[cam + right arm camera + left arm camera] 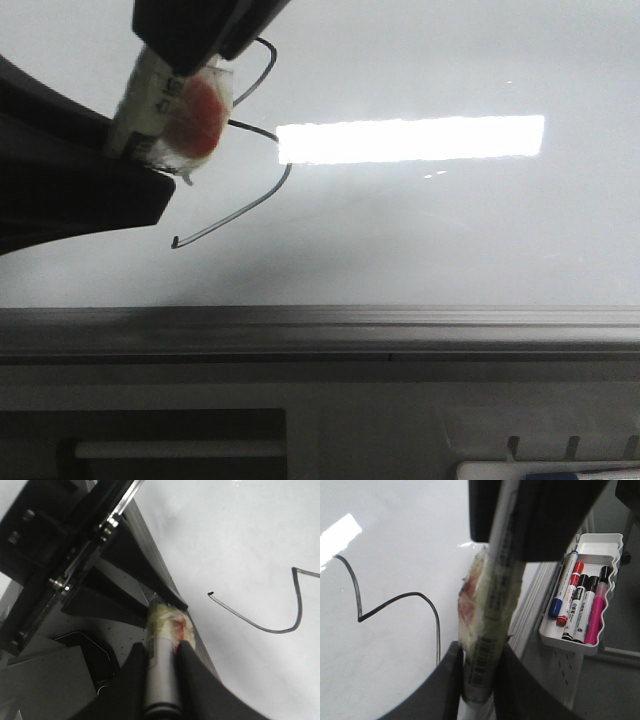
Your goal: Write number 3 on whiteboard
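**Marker clamped, digit drawn**

Closest to the lens in the left wrist view, the left gripper (481,680) pinches a taped marker (490,630) between its two dark fingers (437,690), the barrel running up through the jaws. The tape wad with its red patch probably thickens the barrel so the narrow jaws get a firm, non-slipping hold while writing. The right wrist view shows a similar grip: the right gripper (161,672) is closed around a grey barrel (161,680) wrapped in the same yellowish tape, so both sets of fingers appear to hold this one pen, likely to pass it from one to the other.

Out from the hands, the number 3 (255,150) lies on the whiteboard (450,230) just beside the taped marker, its upper loop partly hidden behind the pen and its long tail sweeping down to a small hook. Whether the tip touches the surface cannot be told. The stroke looks finished, so the task seems near its end.

Further off, a white tray (580,605) below the board's rail holds spare markers (577,605).
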